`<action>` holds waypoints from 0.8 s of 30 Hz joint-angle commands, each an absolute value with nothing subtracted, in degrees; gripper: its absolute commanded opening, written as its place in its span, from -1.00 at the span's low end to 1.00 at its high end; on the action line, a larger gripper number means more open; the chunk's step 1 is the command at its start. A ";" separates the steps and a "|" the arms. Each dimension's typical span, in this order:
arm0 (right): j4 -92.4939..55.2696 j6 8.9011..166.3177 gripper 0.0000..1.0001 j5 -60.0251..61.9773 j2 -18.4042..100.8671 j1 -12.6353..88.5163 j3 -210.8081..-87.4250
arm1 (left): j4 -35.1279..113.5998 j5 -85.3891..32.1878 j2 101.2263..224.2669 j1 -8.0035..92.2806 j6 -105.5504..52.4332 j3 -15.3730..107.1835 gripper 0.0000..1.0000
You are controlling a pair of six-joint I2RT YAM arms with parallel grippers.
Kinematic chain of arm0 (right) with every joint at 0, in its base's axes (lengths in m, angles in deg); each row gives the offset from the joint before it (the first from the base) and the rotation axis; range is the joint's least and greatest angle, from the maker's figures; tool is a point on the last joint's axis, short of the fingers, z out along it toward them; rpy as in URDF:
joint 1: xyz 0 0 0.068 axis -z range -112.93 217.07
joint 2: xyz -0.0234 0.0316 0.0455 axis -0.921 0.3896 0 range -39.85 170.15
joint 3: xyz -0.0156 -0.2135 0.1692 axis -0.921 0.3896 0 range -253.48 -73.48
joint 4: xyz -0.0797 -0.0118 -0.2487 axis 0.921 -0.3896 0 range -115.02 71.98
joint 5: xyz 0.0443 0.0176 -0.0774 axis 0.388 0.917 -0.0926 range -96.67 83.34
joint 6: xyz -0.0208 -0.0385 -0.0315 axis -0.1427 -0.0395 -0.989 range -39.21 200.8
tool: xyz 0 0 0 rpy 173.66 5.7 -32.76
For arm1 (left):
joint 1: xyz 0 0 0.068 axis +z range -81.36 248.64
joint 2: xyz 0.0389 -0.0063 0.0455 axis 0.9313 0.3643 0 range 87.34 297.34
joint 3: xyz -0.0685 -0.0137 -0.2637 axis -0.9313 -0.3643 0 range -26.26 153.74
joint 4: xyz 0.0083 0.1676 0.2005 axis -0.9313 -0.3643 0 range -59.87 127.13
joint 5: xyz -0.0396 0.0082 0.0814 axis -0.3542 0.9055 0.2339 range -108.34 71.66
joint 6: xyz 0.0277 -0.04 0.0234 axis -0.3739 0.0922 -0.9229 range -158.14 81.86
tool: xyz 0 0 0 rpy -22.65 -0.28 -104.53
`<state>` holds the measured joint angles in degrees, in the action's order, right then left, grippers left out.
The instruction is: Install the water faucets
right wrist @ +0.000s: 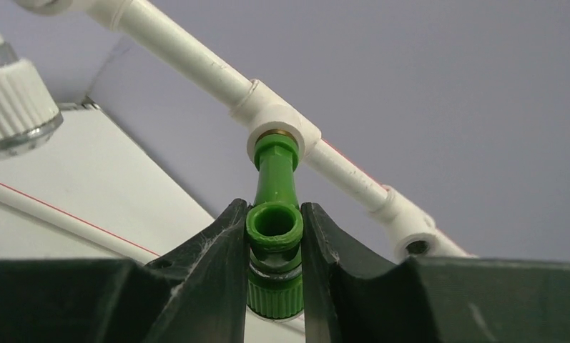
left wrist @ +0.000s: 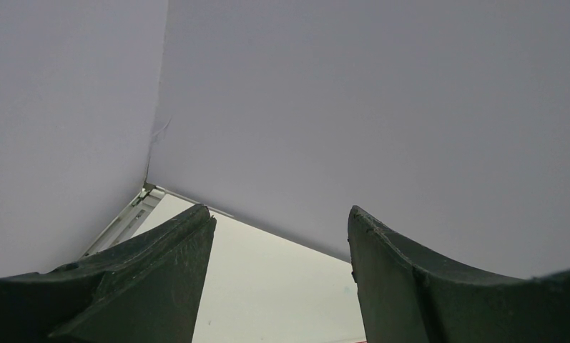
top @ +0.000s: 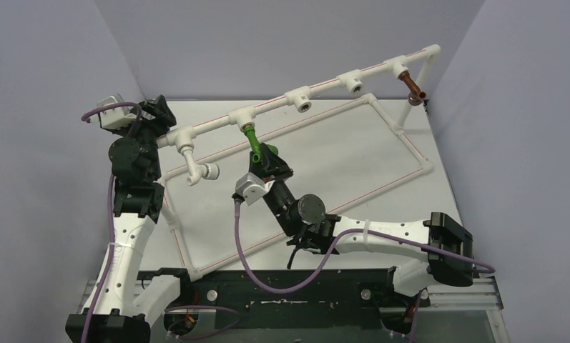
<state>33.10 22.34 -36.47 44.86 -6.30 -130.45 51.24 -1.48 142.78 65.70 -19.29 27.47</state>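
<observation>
While plugged into tee (right wrist: pixel 280 123), green faucet (right wrist: pixel 274 179) clamped in right end effector (right wrist: pixel 273 218).

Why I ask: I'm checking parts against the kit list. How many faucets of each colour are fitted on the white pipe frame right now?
Green faucet: 1
Reddish-brown faucet: 1
White faucet: 1
Total: 3

Overhead camera looks down from behind, taking in the whole table (top: pixel 339 164). Left wrist tilts up, facing bare wall (left wrist: pixel 339 107). Right wrist sits very close on the green faucet (right wrist: pixel 274 229), which the overhead also shows.
</observation>
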 commanded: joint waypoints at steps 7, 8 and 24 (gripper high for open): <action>46.90 60.78 -1.00 -46.42 44.30 -6.68 -132.80 | 31.94 -2.95 145.55 66.31 -21.00 21.72 0.32; 47.13 64.41 -1.00 -47.47 44.52 -6.67 -132.85 | 31.95 -2.97 145.53 66.35 -21.00 21.72 0.32; 48.68 106.05 -1.00 -55.27 48.26 -7.08 -133.18 | 32.18 -3.01 144.99 66.42 -20.82 21.46 0.32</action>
<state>40.26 73.29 -49.25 46.28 -6.54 -131.00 51.00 -2.13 142.52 66.00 -19.31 27.36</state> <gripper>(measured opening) 0.381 0.661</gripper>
